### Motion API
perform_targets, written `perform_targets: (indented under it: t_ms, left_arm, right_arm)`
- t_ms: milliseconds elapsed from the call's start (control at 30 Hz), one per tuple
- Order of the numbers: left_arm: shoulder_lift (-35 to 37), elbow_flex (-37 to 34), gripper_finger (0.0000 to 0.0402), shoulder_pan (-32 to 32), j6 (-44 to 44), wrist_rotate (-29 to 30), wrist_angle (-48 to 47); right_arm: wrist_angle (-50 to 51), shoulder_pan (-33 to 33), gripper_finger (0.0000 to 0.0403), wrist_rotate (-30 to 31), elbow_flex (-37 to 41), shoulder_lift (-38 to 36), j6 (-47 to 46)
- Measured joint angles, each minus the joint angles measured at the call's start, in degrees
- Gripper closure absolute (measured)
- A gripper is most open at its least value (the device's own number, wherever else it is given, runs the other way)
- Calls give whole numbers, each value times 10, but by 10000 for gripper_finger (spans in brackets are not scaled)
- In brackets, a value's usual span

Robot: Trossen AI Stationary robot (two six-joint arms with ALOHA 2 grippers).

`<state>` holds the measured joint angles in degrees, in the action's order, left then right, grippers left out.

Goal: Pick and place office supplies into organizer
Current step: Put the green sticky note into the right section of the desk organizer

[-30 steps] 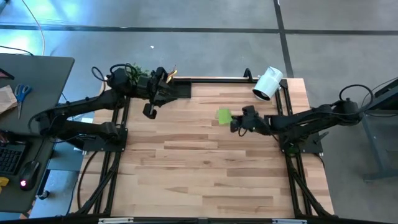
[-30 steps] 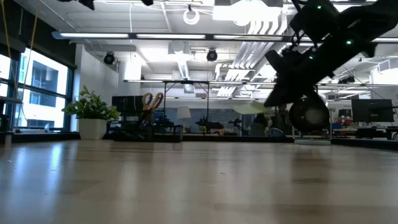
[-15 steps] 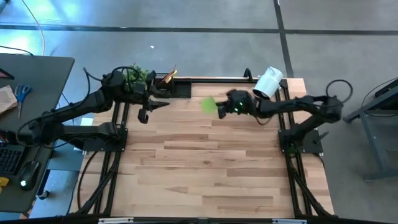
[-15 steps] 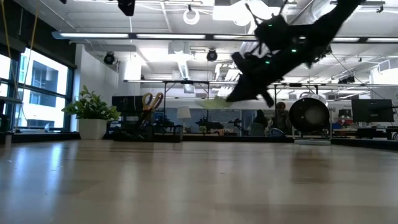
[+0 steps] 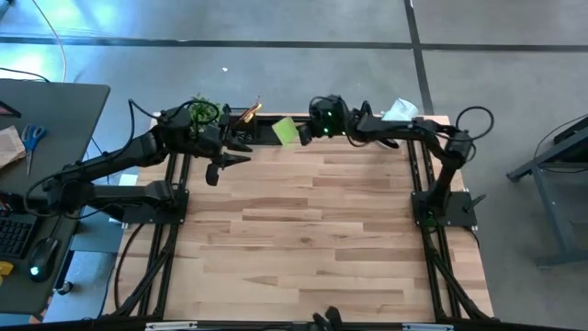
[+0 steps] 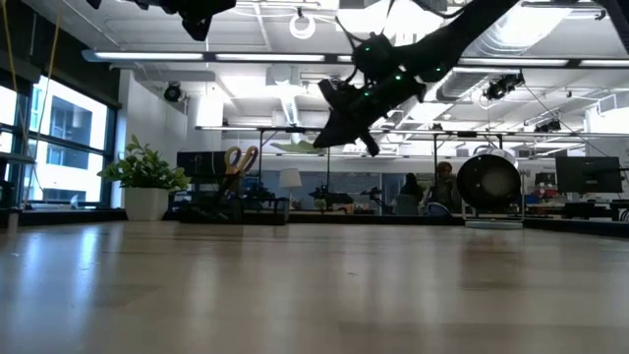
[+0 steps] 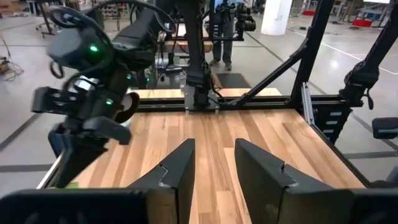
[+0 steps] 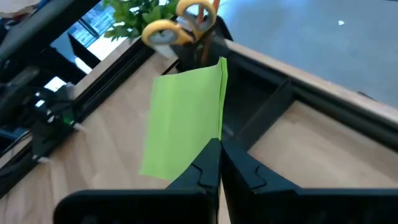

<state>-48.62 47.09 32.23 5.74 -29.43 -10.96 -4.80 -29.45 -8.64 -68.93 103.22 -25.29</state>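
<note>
The lime-green sticky-note pad (image 8: 185, 118) hangs in the air in my right gripper (image 8: 219, 163), which is shut on it. It sits just before the black organizer (image 8: 264, 102) at the table's far edge (image 5: 257, 131). Yellow-handled scissors (image 8: 186, 17) stand handles up in the organizer's cup section. In the low view the pad (image 6: 297, 147) is well above the tabletop. My left gripper (image 7: 214, 163) (image 5: 237, 158) stands open with nothing between its fingers, left of the organizer, pointing toward the table's right side. My right gripper pinches the pad's near edge (image 8: 208, 142) between its two fingertips. The fingers come slanting downward from the table's right side. The pad sticks out flat beyond the fingertips, lifted clear of the table and the organizer.
A small green plant (image 5: 200, 112) stands at the far left corner beside the organizer. A white cylinder (image 5: 401, 112) lies at the far right. The wooden tabletop (image 5: 312, 230) spreads out bare toward the near edge.
My right gripper has swept from the table's right middle toward the far left, rising, and has carried the green pad up to the organizer. My left gripper has come down a little and turned slightly.
</note>
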Motion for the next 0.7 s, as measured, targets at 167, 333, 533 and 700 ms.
perform_targets:
  t_ms: [167,333,533,700]
  left_arm:
    - [0,0,300,0,1,9,-10]
    - [0,0,300,0,0,56,-13]
    - [0,0,300,0,0,71,-13]
    - [0,0,300,0,0,82,-13]
  right_arm:
    - [20,-13,403,-15,-63,43,-5]
    - [16,-23,403,-2,-121,80,-15]
    - [33,-41,403,-19,-202,134,-46]
    - [88,-44,403,-42,-257,184,-58]
